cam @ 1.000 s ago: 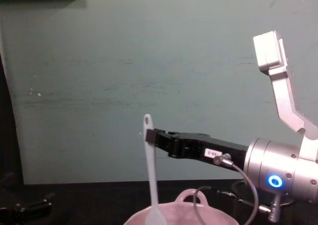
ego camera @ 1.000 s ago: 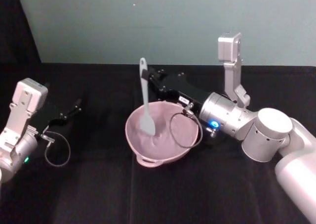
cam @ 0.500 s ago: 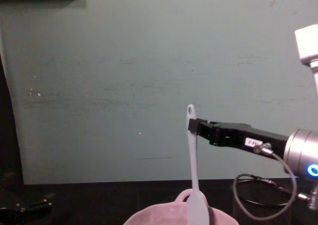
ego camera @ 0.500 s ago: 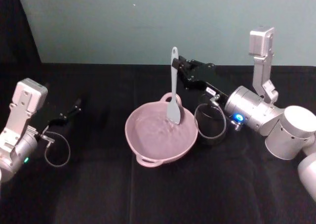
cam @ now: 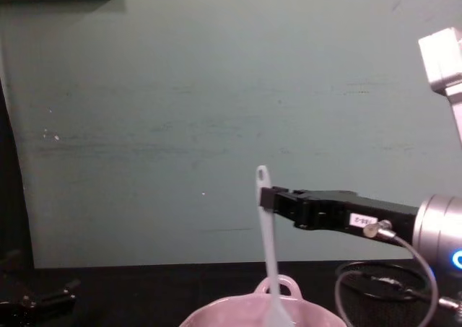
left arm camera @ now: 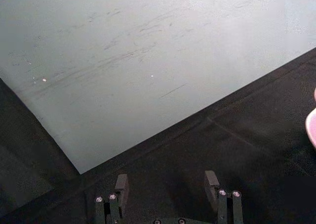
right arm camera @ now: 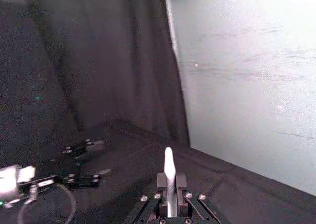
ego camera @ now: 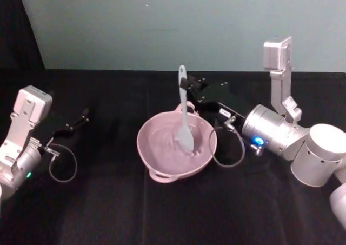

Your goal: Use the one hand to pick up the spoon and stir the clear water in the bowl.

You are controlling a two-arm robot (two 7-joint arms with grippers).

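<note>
The pale pink bowl point(ego camera: 157, 159) stands mid-table with its loop handle toward me; its rim also shows in the chest view point(cam: 238, 314). Clear water point(ego camera: 165, 142) lies in it, barely visible. The white spoon point(ego camera: 184, 112) stands nearly upright, its blade dipped in the water right of centre. My right gripper point(ego camera: 185, 89) reaches in from the right and is shut on the spoon's handle just below the hole. The chest view shows the same grip point(cam: 264, 197) on the spoon point(cam: 268, 247), and so does the right wrist view point(right arm camera: 169, 184). My left gripper point(ego camera: 81, 118) rests open at the far left.
A black mesh cup point(ego camera: 231, 145) sits just right of the bowl, under my right wrist and its cable loop. The table is covered in black cloth and a green wall rises behind it. In the left wrist view the open left gripper point(left arm camera: 167, 184) faces bare cloth.
The right gripper carried the spoon from the bowl's left side to its right side, then back toward the middle. The left arm stayed still.
</note>
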